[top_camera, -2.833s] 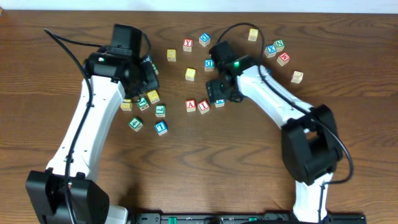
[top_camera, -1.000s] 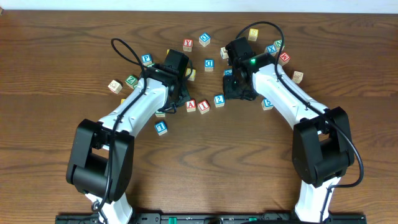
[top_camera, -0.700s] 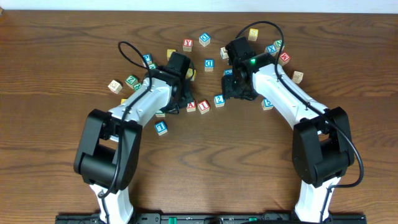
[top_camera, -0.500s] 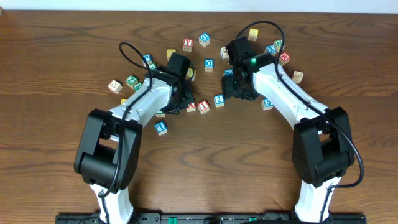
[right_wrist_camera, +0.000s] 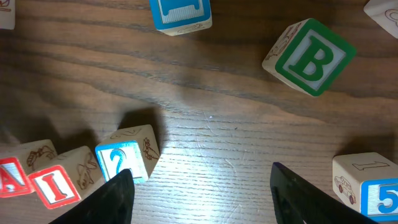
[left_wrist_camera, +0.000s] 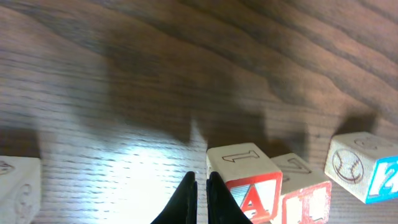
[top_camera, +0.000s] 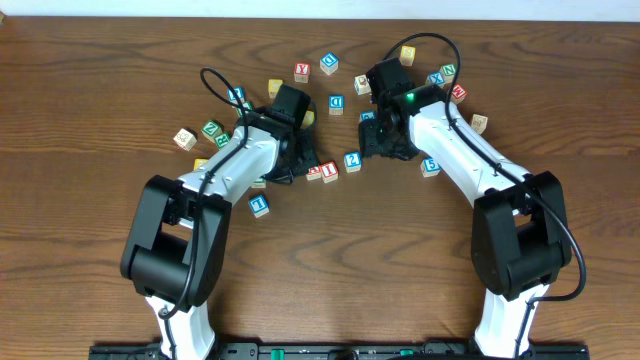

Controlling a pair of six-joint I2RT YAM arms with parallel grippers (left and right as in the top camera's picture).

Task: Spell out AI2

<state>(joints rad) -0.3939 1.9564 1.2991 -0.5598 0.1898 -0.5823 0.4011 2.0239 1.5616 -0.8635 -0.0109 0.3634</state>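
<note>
Left tool [left_wrist_camera: 201, 178] fingers pressed together, A cube [left_wrist_camera: 244, 180] against its right finger, I cube [left_wrist_camera: 305, 194] next, 2 cube [left_wrist_camera: 365, 167] farthest right.

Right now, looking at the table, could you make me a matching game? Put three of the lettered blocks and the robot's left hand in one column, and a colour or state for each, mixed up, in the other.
Column one:
1. A cube
2. 2 cube
3. B cube
4. left hand

Column two:
a. green character
b. shut, holding nothing
c. red character
d. blue character

Pairs: 1-c, 2-d, 3-a, 4-b
</note>
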